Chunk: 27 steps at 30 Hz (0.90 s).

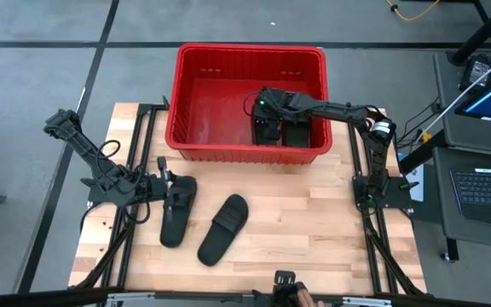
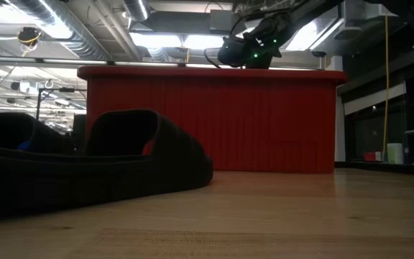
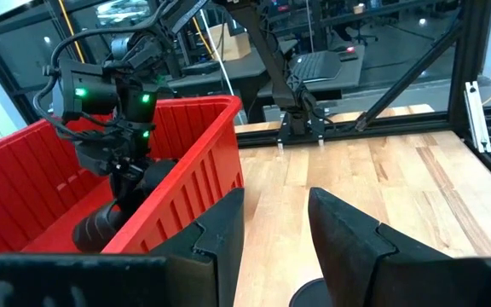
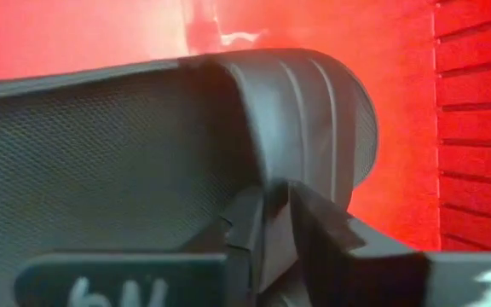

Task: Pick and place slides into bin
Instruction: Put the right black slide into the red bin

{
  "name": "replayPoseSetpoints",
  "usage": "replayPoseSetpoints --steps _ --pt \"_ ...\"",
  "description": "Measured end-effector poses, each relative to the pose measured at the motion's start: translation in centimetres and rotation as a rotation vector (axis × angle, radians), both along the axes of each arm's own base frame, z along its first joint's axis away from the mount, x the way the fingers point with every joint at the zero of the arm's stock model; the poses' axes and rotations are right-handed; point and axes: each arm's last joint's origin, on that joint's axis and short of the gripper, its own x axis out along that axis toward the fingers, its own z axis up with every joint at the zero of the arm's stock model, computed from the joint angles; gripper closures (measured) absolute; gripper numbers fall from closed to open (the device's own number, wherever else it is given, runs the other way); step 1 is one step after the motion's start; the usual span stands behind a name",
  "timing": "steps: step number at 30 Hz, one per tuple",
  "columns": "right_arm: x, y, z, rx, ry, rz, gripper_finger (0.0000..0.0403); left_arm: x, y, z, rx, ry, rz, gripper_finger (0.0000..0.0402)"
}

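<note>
Two black slides lie on the wooden table: one [image 1: 177,209] at the left and one [image 1: 222,228] nearer the middle, each flat on its sole. The red bin [image 1: 196,136] stands at the far edge. One slide [image 1: 297,133] lies on the bin's floor. My right gripper [image 1: 267,111] reaches into the bin from the right and is shut on another slide [image 1: 267,130]. My left gripper [image 1: 164,182] is open, low over the table, just left of the left slide's far end. The near slide fills the left part of the low view [image 2: 92,165]. My right gripper pinches the slide's edge [image 4: 273,175] between its two fingers, beside the ribbed strap [image 4: 314,111]. It comes from above inside the bin. The slide [image 3: 109,220] hangs below the fingers. Whether its lower end touches the bin's floor, I cannot tell.
The bin's thick rim [image 2: 207,72] and ribbed walls stand around my right gripper. Black frame rails [image 1: 373,230] run along both table sides. Bare wood lies right of the two slides. A desk with a laptop [image 1: 484,183] stands off the table's right.
</note>
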Motion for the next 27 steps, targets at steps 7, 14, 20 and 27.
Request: replayPoseSetpoints --steps 7,14,20,27 --pt "0.1 0.1 0.0 0.011 -0.026 -0.046 0.0256 0.0 0.0 0.0 0.0 0.0 0.0 0.0274" --pt "0.5 0.5 1.6 0.067 -0.055 -0.037 0.0192 0.0 0.0 0.0 0.0 0.0 0.0 0.0274" --pt "0.6 1.1 3.4 0.098 -0.044 -0.051 0.0173 0.0 0.0 0.0 0.0 0.0 0.0 0.0274" --pt "0.8 1.8 7.2 0.107 -0.072 -0.068 0.0185 0.0 0.0 0.0 0.0 0.0 0.0 0.0274"
